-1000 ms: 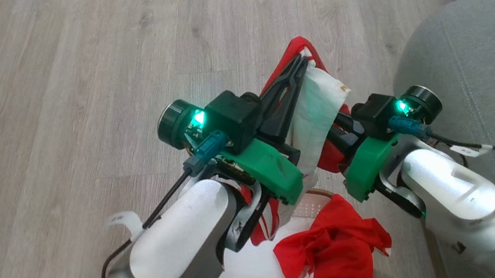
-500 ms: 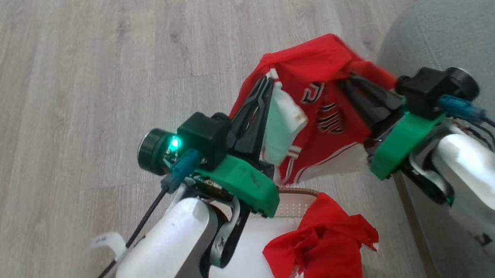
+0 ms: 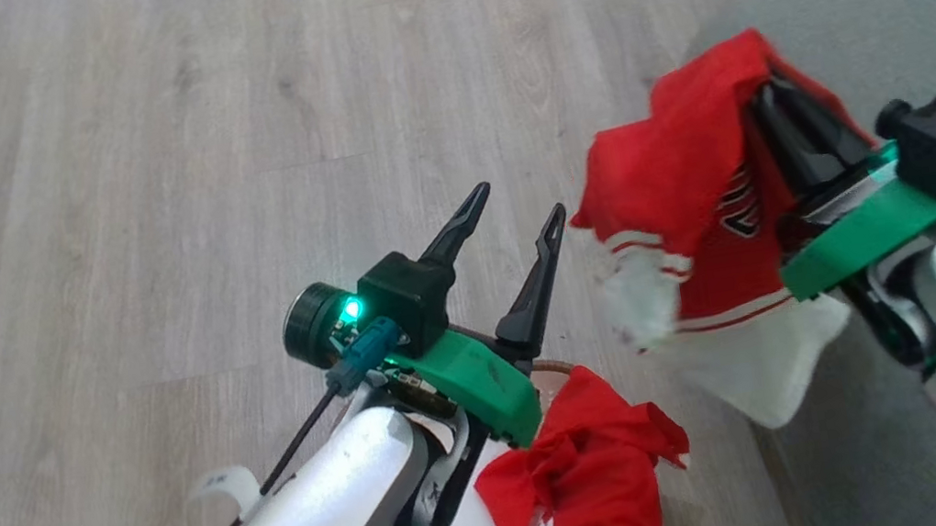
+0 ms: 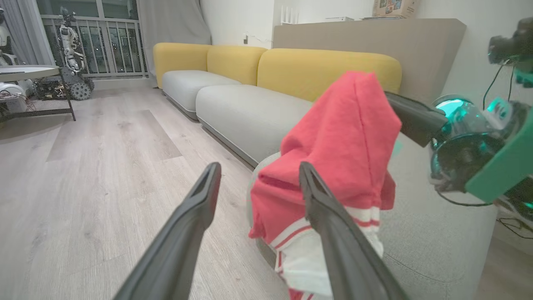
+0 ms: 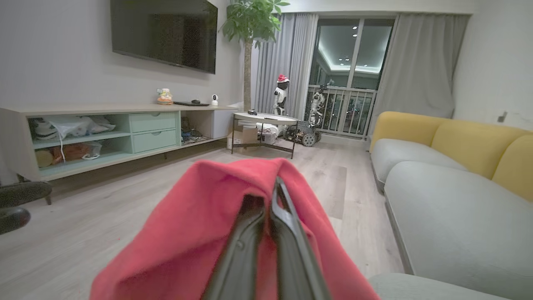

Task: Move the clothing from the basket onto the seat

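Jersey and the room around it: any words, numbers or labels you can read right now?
Jersey: dark lettering on its front, creased and blurred, not readable.
Box on the ledge behind the yellow sofa: coloured print, too small to read.
No other text can be read.

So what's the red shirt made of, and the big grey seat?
The red jersey looks like thin, soft matte cloth: it drapes and folds limply over the right gripper. The seat seems covered in grey woven fabric, matte with a fine texture; its filling is hidden.
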